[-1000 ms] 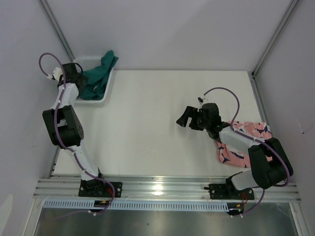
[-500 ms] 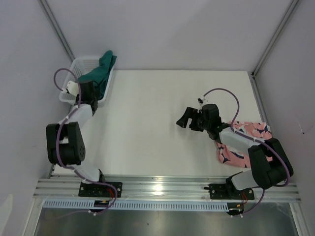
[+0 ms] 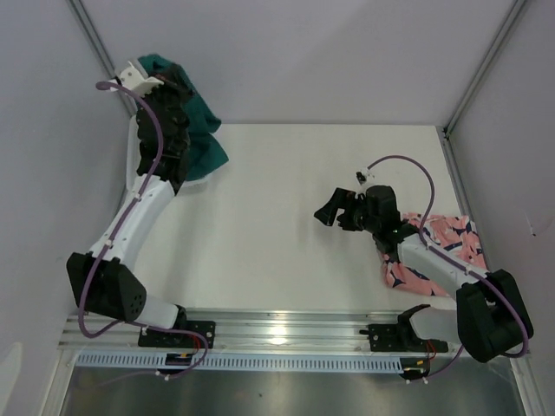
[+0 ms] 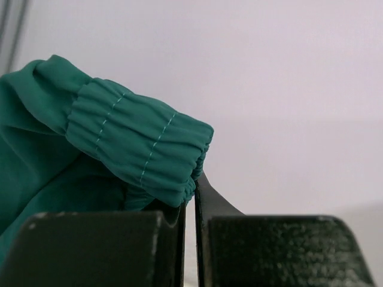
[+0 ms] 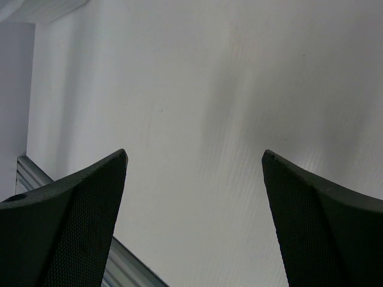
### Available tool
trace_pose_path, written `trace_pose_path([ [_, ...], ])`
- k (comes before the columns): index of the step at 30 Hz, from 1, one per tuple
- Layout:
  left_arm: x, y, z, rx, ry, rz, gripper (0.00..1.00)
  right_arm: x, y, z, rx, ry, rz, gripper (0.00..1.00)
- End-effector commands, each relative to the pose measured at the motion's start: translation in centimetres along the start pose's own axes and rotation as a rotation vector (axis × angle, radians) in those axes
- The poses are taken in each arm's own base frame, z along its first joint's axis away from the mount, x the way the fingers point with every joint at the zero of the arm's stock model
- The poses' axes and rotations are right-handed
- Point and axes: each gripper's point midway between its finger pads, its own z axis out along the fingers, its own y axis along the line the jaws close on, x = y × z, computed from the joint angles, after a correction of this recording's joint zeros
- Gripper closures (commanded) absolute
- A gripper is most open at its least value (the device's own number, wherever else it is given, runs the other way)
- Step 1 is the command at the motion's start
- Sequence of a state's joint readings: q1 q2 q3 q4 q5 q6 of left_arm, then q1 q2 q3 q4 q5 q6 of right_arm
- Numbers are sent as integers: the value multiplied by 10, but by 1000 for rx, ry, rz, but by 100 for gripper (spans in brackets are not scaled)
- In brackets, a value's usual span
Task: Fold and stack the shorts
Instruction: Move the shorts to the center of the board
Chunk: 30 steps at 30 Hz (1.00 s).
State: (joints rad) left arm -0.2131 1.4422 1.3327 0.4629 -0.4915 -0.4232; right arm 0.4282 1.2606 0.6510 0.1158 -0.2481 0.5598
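The dark teal green shorts (image 3: pixel 205 146) hang in the air at the back left, over the table's far corner. My left gripper (image 3: pixel 178 87) is raised high and shut on them. In the left wrist view the gathered waistband (image 4: pixel 139 150) bunches over the left gripper (image 4: pixel 190 192), whose jaws pinch the fabric. The salmon-pink shark-print shorts (image 3: pixel 436 251) lie folded at the table's right edge, partly under my right arm. My right gripper (image 3: pixel 334 211) hovers over the table's middle right, open and holding nothing. Its fingers (image 5: pixel 78 203) are spread wide above bare white table.
The white table (image 3: pixel 286 251) fills the middle. A metal rail (image 3: pixel 286 328) runs along the near edge and shows in the right wrist view as a rail corner (image 5: pixel 36 173). Grey walls close in at the back and on both sides.
My left gripper shut on the teal shorts at the basket and lifted them high to the back left. The right arm barely shifted and stayed open.
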Motion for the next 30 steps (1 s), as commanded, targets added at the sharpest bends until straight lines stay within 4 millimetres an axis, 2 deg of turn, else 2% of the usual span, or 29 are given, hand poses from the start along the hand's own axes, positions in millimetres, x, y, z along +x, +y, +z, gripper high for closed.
trace_pose_path([
  [1, -154, -94, -40, 286, -321, -30, 100, -11, 4, -11, -2, -47, -39, 6],
  [3, -178, -117, -66, 378, -348, -40, 100, -15, 6, -15, -3, -61, -48, 6],
  [4, -201, -129, -92, 429, -370, -74, 100, -15, 7, -16, -6, -61, -53, 6],
  [5, -211, -135, -105, 463, -374, -93, 100, -17, 8, -16, -12, -62, -56, 6],
  [6, -211, -140, -115, 495, -354, -112, 100, -18, 9, -16, -16, -60, -55, 6],
  [7, -224, -148, -137, 559, -333, -173, 100, -18, 10, -16, -21, -57, -53, 6],
  [9, -220, -153, -155, 623, -284, -238, 100, -22, 12, -17, -25, -65, -49, 7],
  [10, -222, -156, -172, 680, -248, -318, 100, -25, 11, -19, -22, -75, -48, 7],
  [11, -213, -157, -178, 703, -214, -347, 100, -27, 11, -20, -20, -84, -47, 7],
  [13, -210, -166, -194, 773, -157, -443, 100, -36, 12, -25, -19, -113, -48, 7],
  [16, -202, -186, -207, 866, -48, -536, 100, -46, 14, -31, -20, -129, -52, 7],
  [17, -204, -198, -214, 932, -17, -550, 100, -49, 14, -33, -21, -132, -54, 7],
  [19, -198, -208, -218, 960, 65, -612, 100, -53, 18, -36, -32, -141, -56, 7],
  [23, -157, -216, -215, 951, 217, -654, 100, -60, 16, -46, -29, -171, -52, 7],
  [24, -124, -211, -210, 903, 283, -644, 100, -61, 14, -47, -22, -175, -48, 7],
  [25, -110, -209, -209, 879, 316, -655, 100, -60, 11, -48, -11, -169, -41, 7],
  [27, -51, -191, -204, 773, 415, -635, 100, -60, -1, -52, 33, -163, -15, 7],
  [29, -9, -185, -202, 725, 484, -638, 100, -57, -10, -54, 57, -150, 2, 7],
  [30, 27, -176, -205, 691, 523, -629, 100, -59, -16, -56, 79, -157, 12, 7],
])
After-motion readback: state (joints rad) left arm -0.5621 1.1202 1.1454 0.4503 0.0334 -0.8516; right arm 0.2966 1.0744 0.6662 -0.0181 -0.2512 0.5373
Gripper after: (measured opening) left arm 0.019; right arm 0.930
